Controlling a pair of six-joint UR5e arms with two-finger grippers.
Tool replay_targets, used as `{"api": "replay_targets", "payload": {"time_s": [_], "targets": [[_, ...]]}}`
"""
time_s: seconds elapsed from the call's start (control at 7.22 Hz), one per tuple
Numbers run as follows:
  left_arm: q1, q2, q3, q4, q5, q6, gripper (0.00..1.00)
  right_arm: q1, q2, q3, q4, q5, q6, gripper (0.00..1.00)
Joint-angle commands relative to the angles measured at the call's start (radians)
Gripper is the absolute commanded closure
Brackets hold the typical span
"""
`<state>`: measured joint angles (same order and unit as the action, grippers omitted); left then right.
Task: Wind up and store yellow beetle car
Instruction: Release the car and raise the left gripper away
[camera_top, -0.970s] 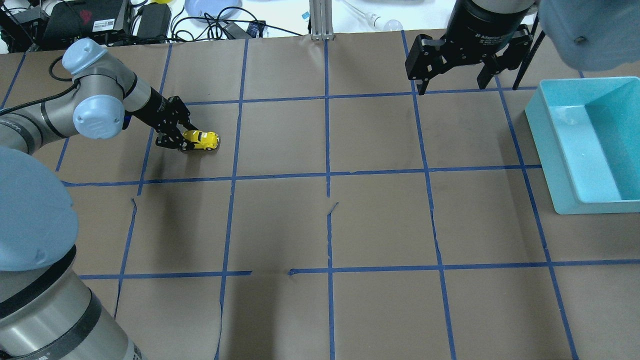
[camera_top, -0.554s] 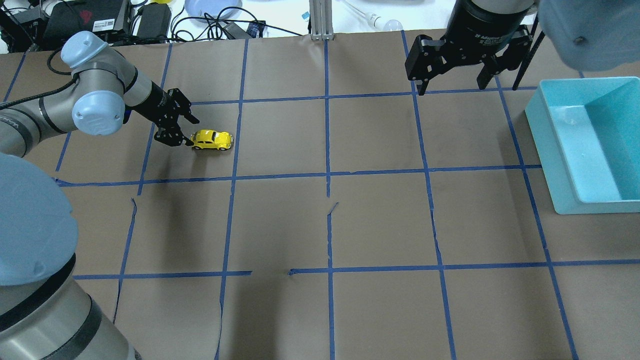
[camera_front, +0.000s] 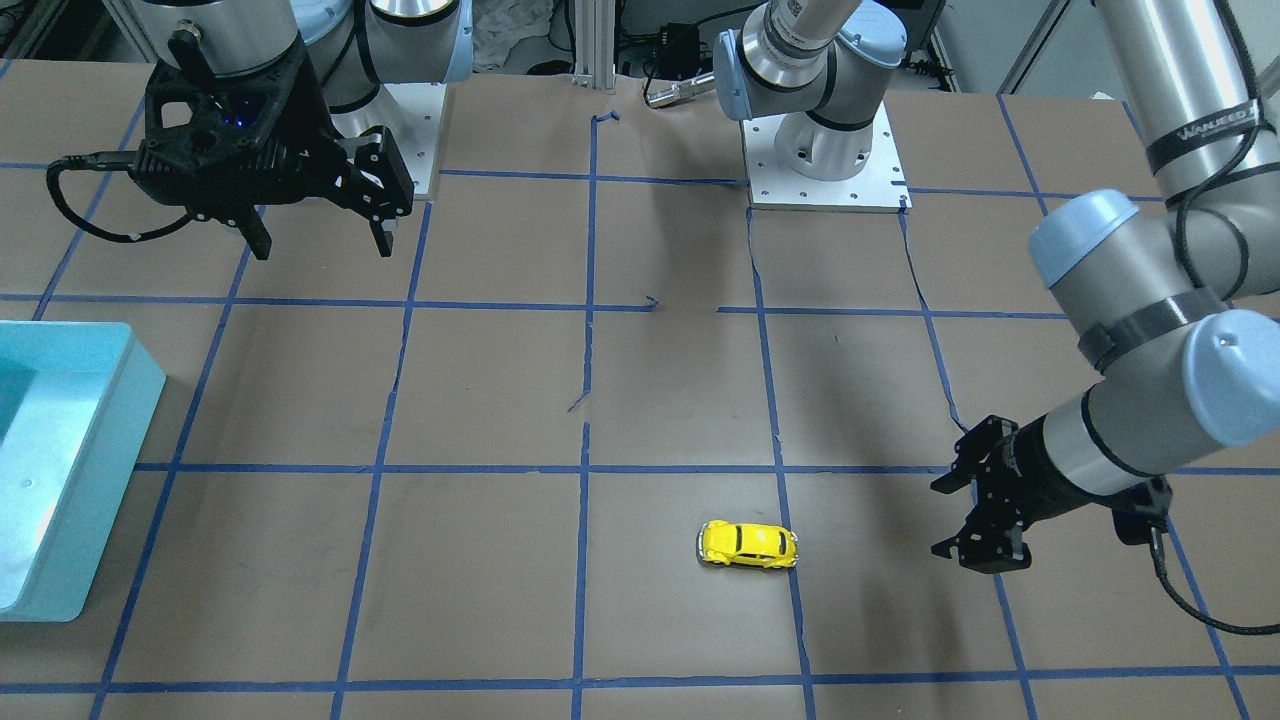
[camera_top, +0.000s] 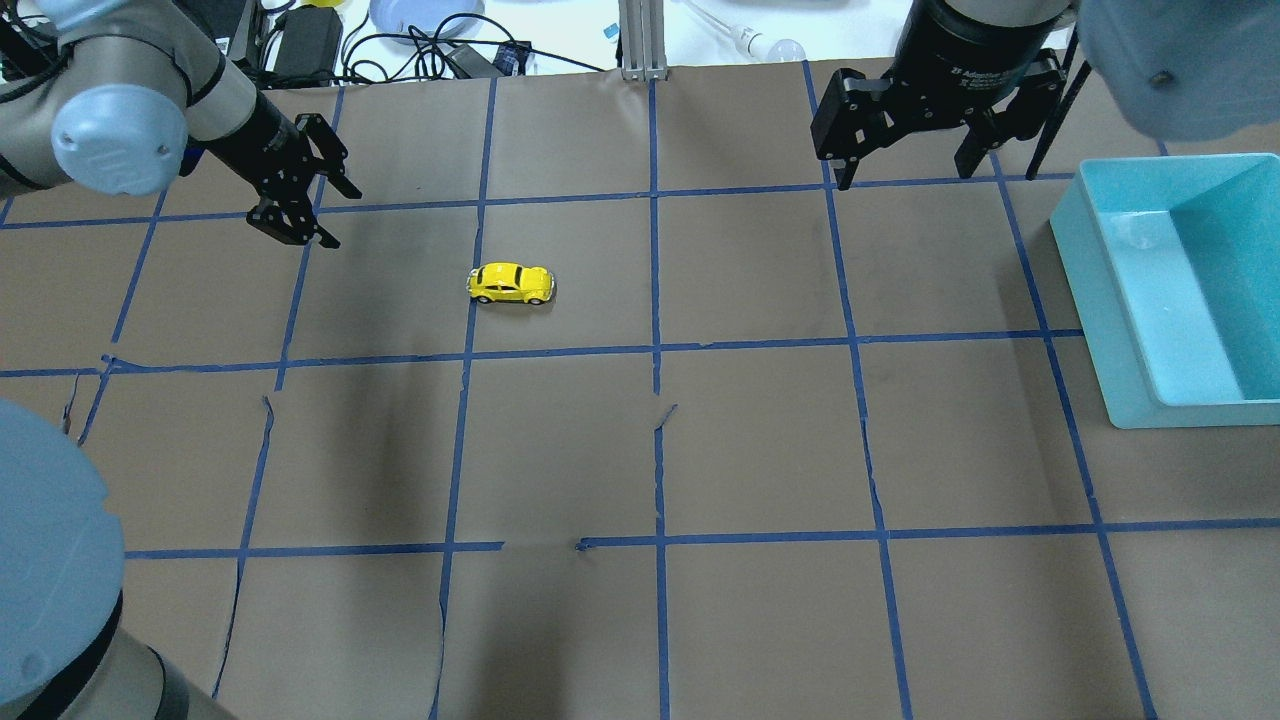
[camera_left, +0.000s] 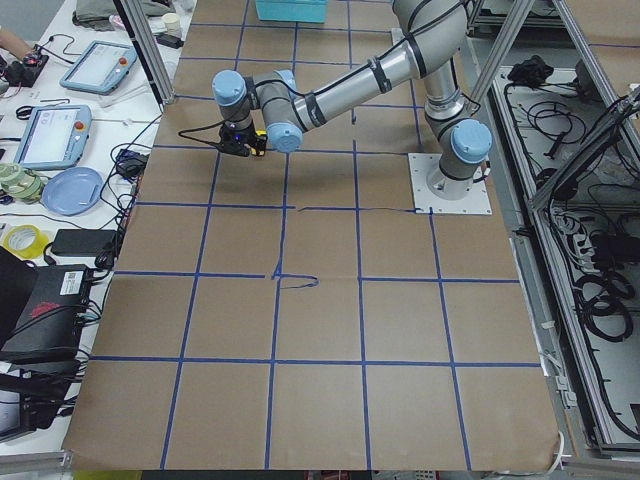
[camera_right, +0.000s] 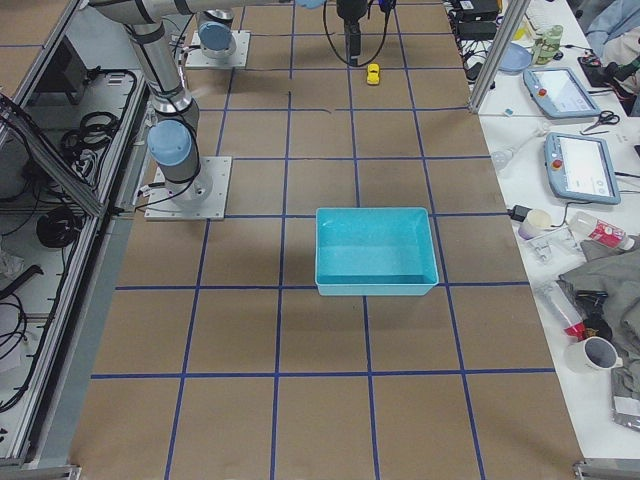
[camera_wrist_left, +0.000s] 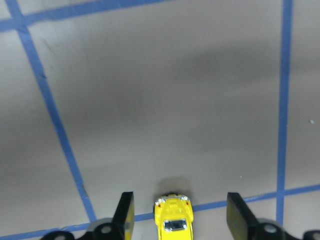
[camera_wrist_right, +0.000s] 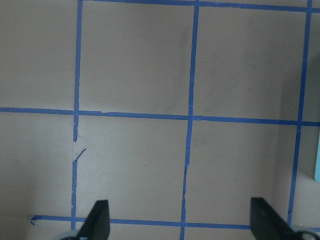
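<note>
A: Left fingers (camera_wrist_left: 126, 216)?

B: Spread apart, nothing between the pads. Raised off the table (camera_top: 760, 450), tips aimed almost straight down.

A: And the yellow beetle car (camera_top: 511, 284)?

B: On its wheels on the table, out ahead of the left fingers and well apart from them. No contact. In the left wrist view it lines up with the gap between the two pads, low in frame, touching neither. One end sits on a blue tape line (camera_top: 468, 320).

A: Which way does it lie?

B: Lengthwise along the line from the left fingers toward the right fingers.

A: Right fingers (camera_wrist_right: 98, 216)?

B: Also released, spread wide, empty. Pointing down, hanging above the table. The car is far from them, off on their left-arm side.

A: Anything near the right fingers?

B: A teal bin (camera_top: 1120, 330), open top, on the table just to their outer side, away from the car. Its edge barely shows in the right wrist view. Below the right fingers, only brown table and tape lines.
</note>
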<state>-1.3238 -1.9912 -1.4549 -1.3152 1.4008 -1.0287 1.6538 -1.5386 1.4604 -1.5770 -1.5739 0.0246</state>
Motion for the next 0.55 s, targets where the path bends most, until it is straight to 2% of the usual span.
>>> {"api": "replay_targets", "payload": {"time_s": [0.0,0.14,0.28,0.42], "targets": [[-0.012,0.061,0.1,-0.177,0.137,0.215,0.11,0.0,0.0,0.002,0.0,0.0,0.0,0.0],[-0.012,0.09,0.138,-0.238,0.183,0.31,0.02,0.0,0.0,0.0,0.0,0.0,0.0,0.0],[-0.012,0.113,0.158,-0.286,0.263,0.372,0.0,0.0,0.0,0.002,0.0,0.0,0.0,0.0],[-0.012,0.124,0.159,-0.288,0.303,0.412,0.0,0.0,0.0,0.0,0.0,-0.002,0.0,0.0]]}}
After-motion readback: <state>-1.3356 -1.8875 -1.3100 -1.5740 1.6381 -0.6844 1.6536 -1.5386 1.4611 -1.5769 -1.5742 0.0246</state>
